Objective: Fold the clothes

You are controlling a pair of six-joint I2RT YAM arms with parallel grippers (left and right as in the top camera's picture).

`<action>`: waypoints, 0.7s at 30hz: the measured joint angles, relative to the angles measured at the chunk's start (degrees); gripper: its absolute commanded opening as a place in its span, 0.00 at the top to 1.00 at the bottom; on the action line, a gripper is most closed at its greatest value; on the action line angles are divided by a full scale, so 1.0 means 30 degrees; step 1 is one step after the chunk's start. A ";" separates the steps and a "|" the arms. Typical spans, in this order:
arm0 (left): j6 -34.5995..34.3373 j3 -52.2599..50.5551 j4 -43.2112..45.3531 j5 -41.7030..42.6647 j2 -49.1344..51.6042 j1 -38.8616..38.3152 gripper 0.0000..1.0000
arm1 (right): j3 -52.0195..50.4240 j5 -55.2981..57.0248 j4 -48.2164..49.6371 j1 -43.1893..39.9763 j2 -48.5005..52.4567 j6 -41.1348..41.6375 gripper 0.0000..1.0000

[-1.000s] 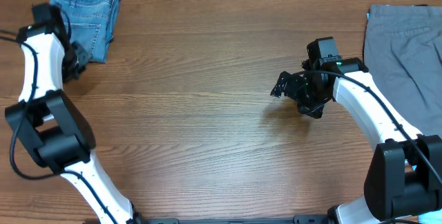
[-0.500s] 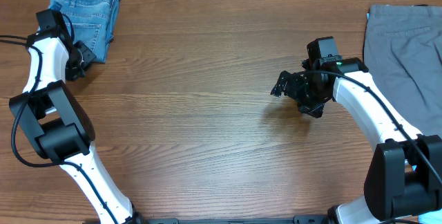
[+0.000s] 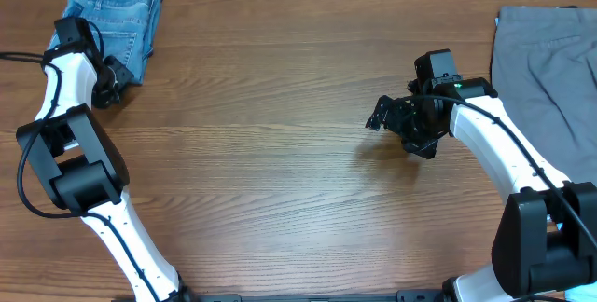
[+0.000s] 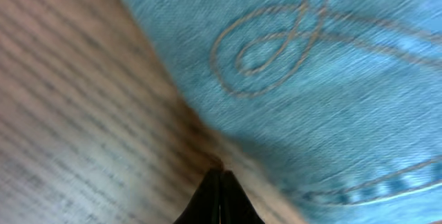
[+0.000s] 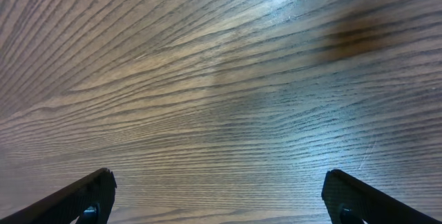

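Observation:
The clothes, a folded pair of light blue jeans [image 3: 117, 20], lie at the far left corner of the table. In the left wrist view the denim [image 4: 331, 79] fills the upper right, with curved pocket stitching showing. My left gripper [image 3: 109, 78] is shut with nothing between its fingers. Its tips [image 4: 219, 177] rest over bare wood right at the lower edge of the jeans. My right gripper [image 3: 380, 116] hangs open over bare wood right of the table's middle, far from the jeans. Only wood grain lies between its fingertips [image 5: 221, 196].
A grey pair of trousers [image 3: 550, 69] lies spread at the far right, reaching the table's right edge. The brown wooden table [image 3: 261, 153] stretches between the two arms. The left arm's cable runs off the left edge.
The left arm has shifted toward the far edge, bringing its shut gripper closer to the lower edge of the jeans. The right arm has not moved.

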 measured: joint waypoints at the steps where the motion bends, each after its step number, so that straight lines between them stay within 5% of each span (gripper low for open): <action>1: -0.0168 0.0000 0.0124 0.0066 0.0000 0.0000 0.96 | 0.0000 0.0000 -0.0007 0.0000 0.0000 0.0007 0.00; 21: -0.0823 0.0044 0.1552 0.0335 0.0459 -0.1071 0.95 | 0.0000 0.0000 -0.0758 0.0000 0.0000 0.0000 0.00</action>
